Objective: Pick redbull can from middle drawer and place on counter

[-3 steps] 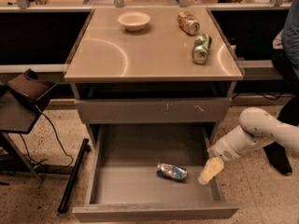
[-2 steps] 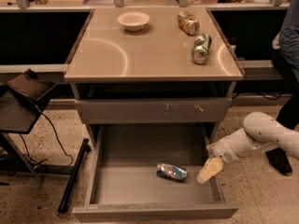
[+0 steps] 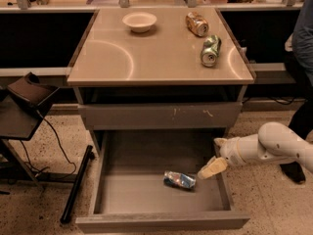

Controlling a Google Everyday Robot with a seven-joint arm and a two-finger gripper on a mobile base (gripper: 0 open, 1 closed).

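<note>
The redbull can (image 3: 179, 180) lies on its side on the bare floor of the open middle drawer (image 3: 146, 192), right of centre. My gripper (image 3: 211, 169) hangs over the drawer's right side, a little right of and above the can, apart from it. The white arm (image 3: 266, 146) reaches in from the right. The counter (image 3: 156, 53) is the glossy beige top above the drawers.
On the counter stand a pale bowl (image 3: 140, 21), an orange-brown can (image 3: 197, 24) and a green can (image 3: 210, 50), both lying down. A closed scratched drawer front (image 3: 161, 115) is above the open drawer. A black stand (image 3: 24, 106) is at left; a person (image 3: 303, 43) stands at right.
The arm has shifted slightly left, bringing the gripper a little closer to the can. The can has not moved.
</note>
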